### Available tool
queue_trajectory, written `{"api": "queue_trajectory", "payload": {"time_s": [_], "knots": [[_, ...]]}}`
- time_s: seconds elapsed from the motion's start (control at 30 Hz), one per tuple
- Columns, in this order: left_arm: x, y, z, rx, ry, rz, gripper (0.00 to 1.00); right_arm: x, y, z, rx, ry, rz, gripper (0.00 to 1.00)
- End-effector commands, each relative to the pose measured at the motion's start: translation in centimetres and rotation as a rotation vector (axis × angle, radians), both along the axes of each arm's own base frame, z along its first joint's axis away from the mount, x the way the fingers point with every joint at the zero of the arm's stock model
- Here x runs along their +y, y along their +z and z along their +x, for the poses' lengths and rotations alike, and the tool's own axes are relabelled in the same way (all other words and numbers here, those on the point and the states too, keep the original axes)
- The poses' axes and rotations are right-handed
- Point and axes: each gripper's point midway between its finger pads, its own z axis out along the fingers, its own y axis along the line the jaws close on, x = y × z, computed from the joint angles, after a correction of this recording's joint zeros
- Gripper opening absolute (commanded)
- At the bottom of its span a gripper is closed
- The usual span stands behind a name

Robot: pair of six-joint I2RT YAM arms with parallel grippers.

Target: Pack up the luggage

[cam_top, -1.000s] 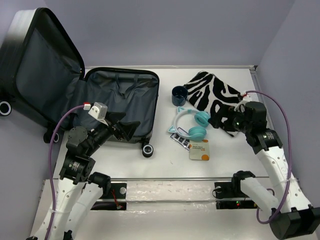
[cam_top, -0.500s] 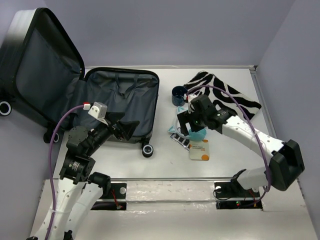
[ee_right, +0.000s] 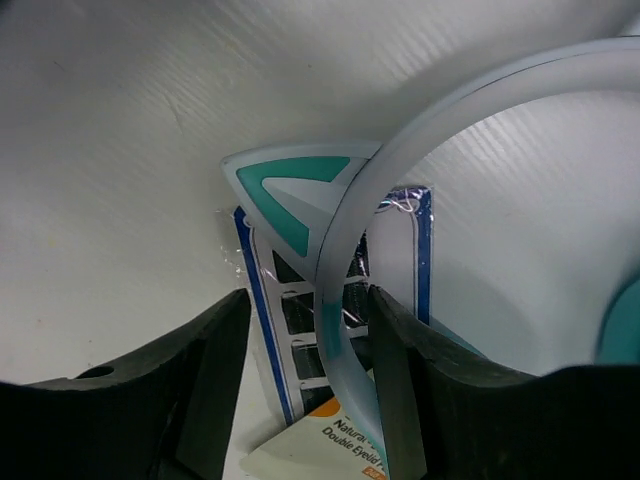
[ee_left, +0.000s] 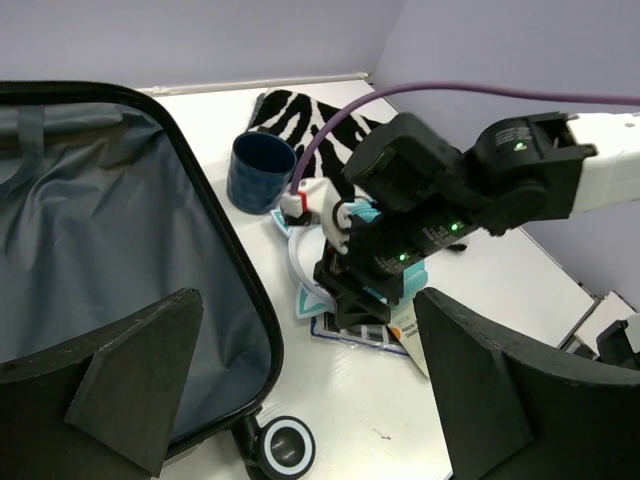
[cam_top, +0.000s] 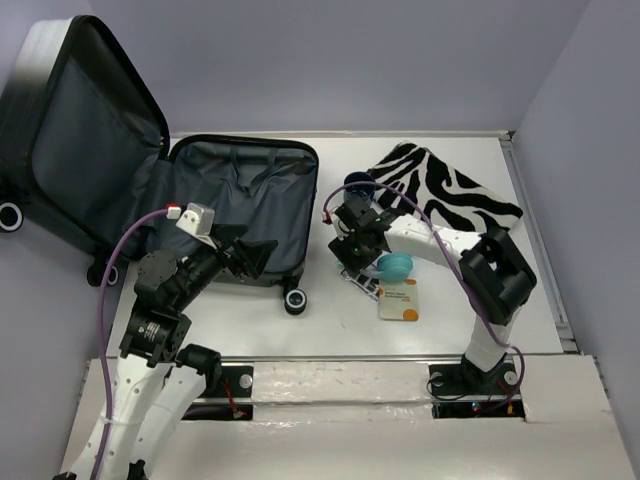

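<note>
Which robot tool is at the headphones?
The right tool, straddling the headband of the teal plastic cat-ear headphones; the left tool hangs open by the grey-lined suitcase.

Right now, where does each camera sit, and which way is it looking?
Top: high behind the robot, looking down on the table; left arm and right arm show.
Left wrist: over the suitcase, facing the right gripper; the open left gripper frames the view.
Right wrist: close above the headband, looking down; its jaws straddle it.
Both wrist views share the headband.

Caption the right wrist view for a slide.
Jaws of the right gripper straddle the band of the cat-ear headphones, over a blue-edged packet on the white table.
</note>
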Motion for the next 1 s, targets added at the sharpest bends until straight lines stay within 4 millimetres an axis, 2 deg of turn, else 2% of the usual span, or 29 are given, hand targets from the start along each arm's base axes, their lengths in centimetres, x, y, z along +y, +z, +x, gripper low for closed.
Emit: {"api": "queue_trajectory", "payload": {"time_s": [0.0, 0.07, 0.13, 0.17, 0.27, 0.33, 0.5, 0.63, 0.7, 0.73, 0.83, 0.87, 0.97], "knots": [[0.2, 1.5, -0.3, -0.049, 0.003, -0.006, 0.99, 1.4, -0.7, 0.5, 0.000, 0.057, -0.006, 0.53], [0.2, 1.6, -0.3, -0.052, 0.001, -0.007, 0.99, 1.3, -1.3, 0.4, 0.010, 0.058, -0.016, 0.51], [0.2, 1.5, -0.3, -0.052, 0.001, -0.007, 0.99, 1.3, -1.8, 0.5, 0.010, 0.057, -0.025, 0.39], [0.2, 1.6, -0.4, -0.055, 0.001, -0.008, 0.99, 1.2, -1.9, 0.7, 0.004, 0.053, -0.030, 0.29], [0.2, 1.6, -0.3, -0.054, 0.000, -0.008, 0.99, 1.0, -1.1, 1.4, -0.041, 0.038, -0.033, 0.12], [0.2, 1.5, -0.2, -0.050, 0.001, -0.008, 0.99, 1.0, -0.1, 1.7, -0.082, 0.032, -0.040, 0.07], [0.1, 1.5, -0.2, -0.051, -0.003, -0.009, 0.99, 0.6, 4.6, 2.0, -0.188, 0.012, -0.002, 0.07], [0.2, 1.4, -0.1, -0.048, 0.006, -0.010, 0.99, 0.8, 8.5, 1.5, -0.267, -0.008, 0.020, 0.07], [0.5, 1.7, -0.1, -0.052, 0.023, -0.012, 0.99, 2.4, 11.8, 1.2, -0.331, 0.011, 0.080, 0.07], [0.9, 1.8, 0.0, -0.052, 0.049, -0.015, 0.99, 4.2, 14.4, 1.0, -0.371, 0.040, 0.136, 0.07], [2.4, 1.9, 0.7, -0.039, 0.151, -0.017, 0.99, 7.5, 18.4, 1.1, -0.437, 0.089, 0.238, 0.07], [2.9, 1.9, 1.0, -0.031, 0.185, -0.021, 0.99, 9.0, 21.4, 1.5, -0.482, 0.100, 0.303, 0.07], [4.7, 2.2, 1.4, -0.018, 0.293, -0.034, 0.99, 13.5, 24.6, 1.6, -0.518, 0.168, 0.448, 0.07]]}}
